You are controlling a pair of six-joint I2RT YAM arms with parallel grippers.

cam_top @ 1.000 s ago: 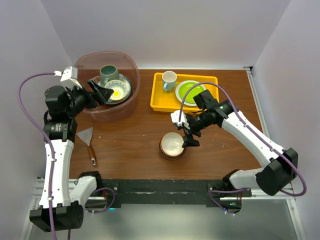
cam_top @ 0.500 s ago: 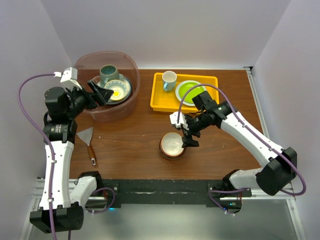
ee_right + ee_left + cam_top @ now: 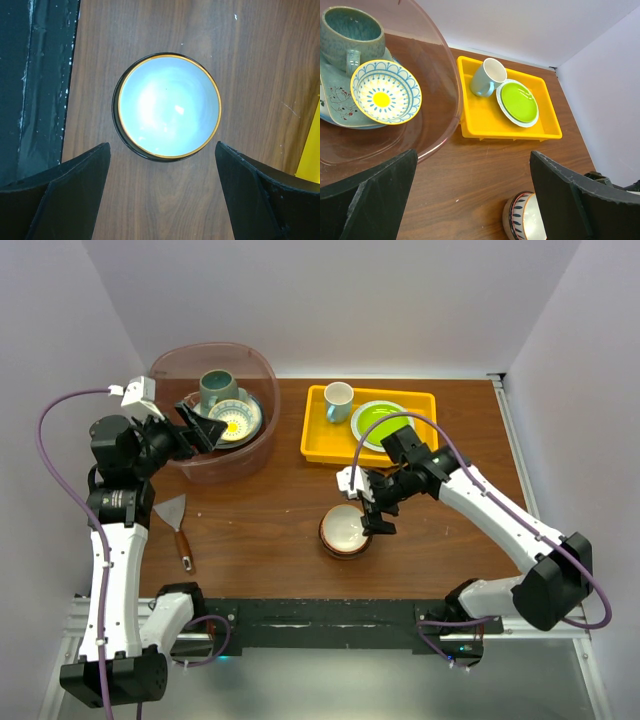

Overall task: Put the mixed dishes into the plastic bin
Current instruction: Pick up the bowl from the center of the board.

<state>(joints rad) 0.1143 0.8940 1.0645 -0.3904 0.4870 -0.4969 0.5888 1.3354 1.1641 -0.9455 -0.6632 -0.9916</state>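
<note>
the round gold-rimmed white bowl (image 3: 169,112) is seen on the brown wooden table (image 3: 260,520), framed — not touched — by the spread fingers (image 3: 65,195) of the right gripper (image 3: 377,512). the left gripper (image 3: 203,426), likewise spread, is held at the rim of the translucent pinkish plastic bin (image 3: 215,468), in which a teal mug (image 3: 216,388) is set.

Robot lab test cell. Plain white panels (image 3: 380,300) box in a brown wood-grain table (image 3: 270,510) on three sides. The left arm (image 3: 110,540) and right arm (image 3: 500,515) are bolted to a black base rail (image 3: 320,620) on metal framing at 6 o'clock. Purple cables (image 3: 55,460) loop loose. The props look staged: plastic bin (image 3: 265,430) with stacked dishes (image 3: 235,420) at 11 o'clock, yellow tray (image 3: 312,435) at 1 o'clock, scraper (image 3: 172,512) at 9 o'clock.
</note>
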